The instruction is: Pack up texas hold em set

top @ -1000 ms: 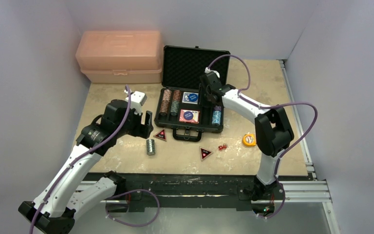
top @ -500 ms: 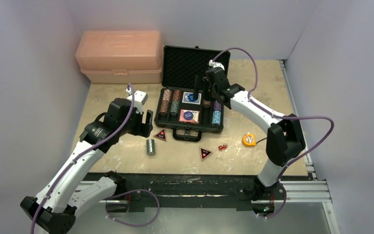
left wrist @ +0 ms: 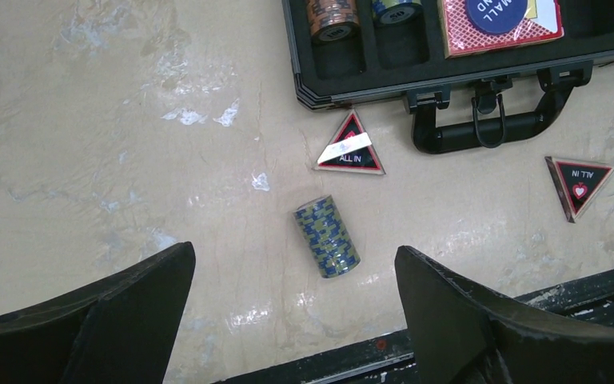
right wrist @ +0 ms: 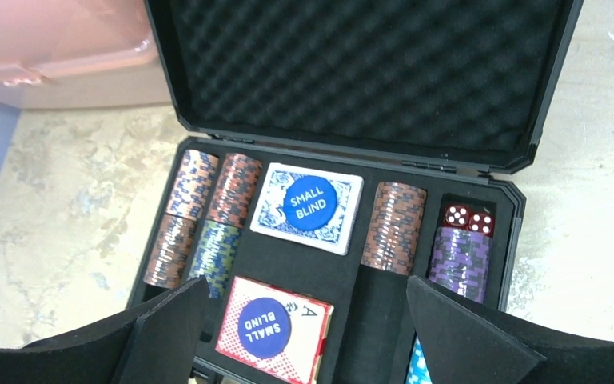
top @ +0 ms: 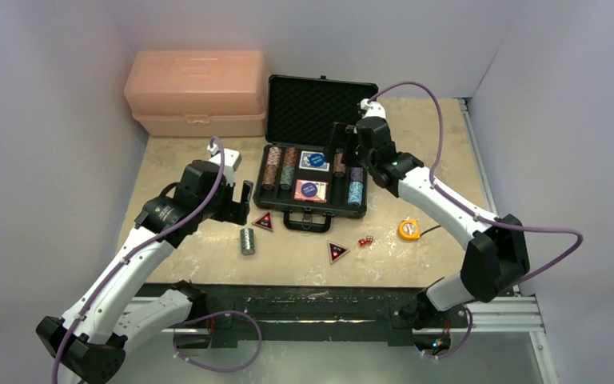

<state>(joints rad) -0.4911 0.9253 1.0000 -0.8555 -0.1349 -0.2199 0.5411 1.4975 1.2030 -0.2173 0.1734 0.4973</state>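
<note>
Evidently poised for loading: left jaws gape empty above toppled olive-blue chip stack, right jaws likewise above black foam-lined case.

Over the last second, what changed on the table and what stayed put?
The right gripper opened its fingers, letting go of the brown chip stack in its slot in the case, then lifted almost straight up. The left gripper barely moved, still open near the loose chip stack. The triangular buttons and the loose dice stayed put.
</note>
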